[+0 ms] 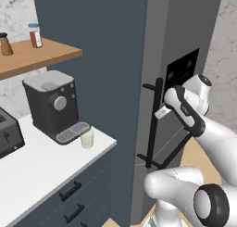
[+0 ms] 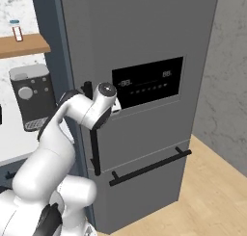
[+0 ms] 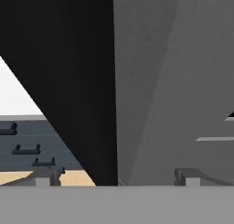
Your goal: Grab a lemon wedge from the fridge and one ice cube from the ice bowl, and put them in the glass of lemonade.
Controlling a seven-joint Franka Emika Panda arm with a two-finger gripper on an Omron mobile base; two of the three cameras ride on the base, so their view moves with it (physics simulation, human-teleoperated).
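Note:
The tall grey fridge (image 2: 144,32) stands shut, with a black dispenser panel (image 2: 147,83). My gripper (image 3: 116,178) is open at the upper end of the fridge's long vertical black handle (image 1: 155,124). In the hand view the bar runs between my two wide-apart fingertips (image 3: 43,177), and neither touches it. From the left base view the gripper (image 1: 160,111) sits right against that handle. The glass of lemonade (image 1: 87,139) stands on the white counter (image 1: 41,170), in front of the coffee machine. The lemon wedge, ice cube and ice bowl are out of view.
A dark coffee machine (image 1: 52,103) and a toaster (image 1: 7,135) stand on the counter, with spice jars on a wooden shelf (image 1: 41,54) above. A horizontal black drawer handle (image 2: 149,166) crosses the lower fridge. Dark blue cabinets flank the fridge's left side.

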